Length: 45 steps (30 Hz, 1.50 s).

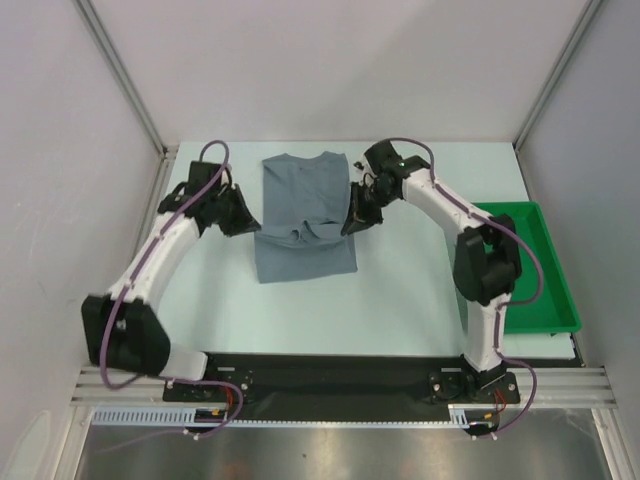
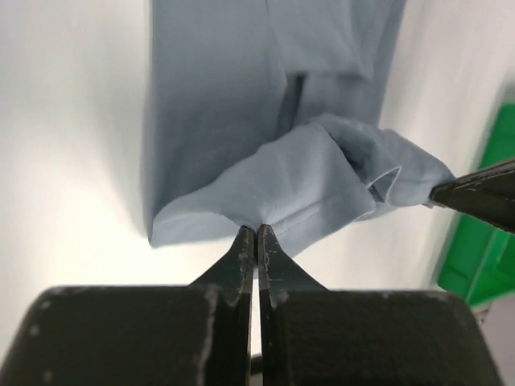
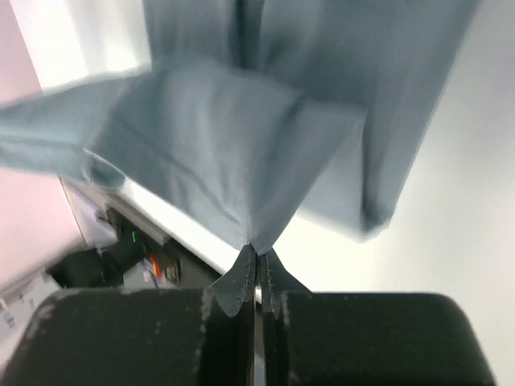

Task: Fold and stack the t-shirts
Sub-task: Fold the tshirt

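Observation:
One slate blue-grey t-shirt (image 1: 303, 215) lies as a long strip down the middle of the table, neck end far. My left gripper (image 1: 248, 222) is shut on its left edge and my right gripper (image 1: 354, 222) is shut on its right edge, about halfway along. Seen from the left wrist, the pinched t-shirt (image 2: 265, 185) rises in a fold off the table to my left gripper (image 2: 257, 231). The right wrist view has the t-shirt (image 3: 225, 153) pulled up to a point in my right gripper (image 3: 257, 249).
A green plastic tray (image 1: 545, 270) stands at the table's right edge, beside the right arm; a corner of the tray (image 2: 483, 241) shows in the left wrist view. White walls close in the table on three sides.

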Each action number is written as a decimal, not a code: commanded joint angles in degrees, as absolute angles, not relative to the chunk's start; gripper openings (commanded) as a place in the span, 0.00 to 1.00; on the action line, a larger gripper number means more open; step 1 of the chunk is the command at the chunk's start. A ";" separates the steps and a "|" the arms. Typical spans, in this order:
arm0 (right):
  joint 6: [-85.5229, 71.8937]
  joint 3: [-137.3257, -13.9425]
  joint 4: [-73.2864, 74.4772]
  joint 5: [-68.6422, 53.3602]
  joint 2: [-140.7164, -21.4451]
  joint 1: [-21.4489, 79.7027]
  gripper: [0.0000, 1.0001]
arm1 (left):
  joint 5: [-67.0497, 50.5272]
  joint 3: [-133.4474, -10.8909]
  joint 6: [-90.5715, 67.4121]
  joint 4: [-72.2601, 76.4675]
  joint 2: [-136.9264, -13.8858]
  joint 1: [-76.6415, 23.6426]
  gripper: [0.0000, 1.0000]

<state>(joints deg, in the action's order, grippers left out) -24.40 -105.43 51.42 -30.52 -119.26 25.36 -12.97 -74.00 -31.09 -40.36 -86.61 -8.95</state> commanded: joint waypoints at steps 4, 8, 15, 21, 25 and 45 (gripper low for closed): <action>-28.82 -85.37 49.92 -28.39 -97.23 32.42 0.00 | -16.87 -56.71 -35.85 -42.54 -64.27 -8.87 0.00; -34.44 -73.23 46.59 -28.13 -87.03 35.15 0.00 | -21.35 -46.33 -37.44 -42.01 -57.49 -10.10 0.00; -38.59 -62.58 43.42 -27.95 -80.16 36.83 0.00 | -19.60 -39.64 -39.64 -44.21 -51.07 -11.16 0.00; -35.78 -66.78 41.13 -29.79 -85.86 32.53 0.00 | -17.84 -45.34 -37.80 -44.22 -56.24 -11.16 0.00; -31.74 -75.74 42.27 -30.23 -94.37 30.06 0.00 | -15.13 -51.57 -36.39 -43.24 -63.53 -10.99 0.00; -22.06 -102.74 48.43 -33.13 -123.66 22.41 0.00 | -11.34 -72.86 -35.06 -37.71 -94.83 -8.35 0.00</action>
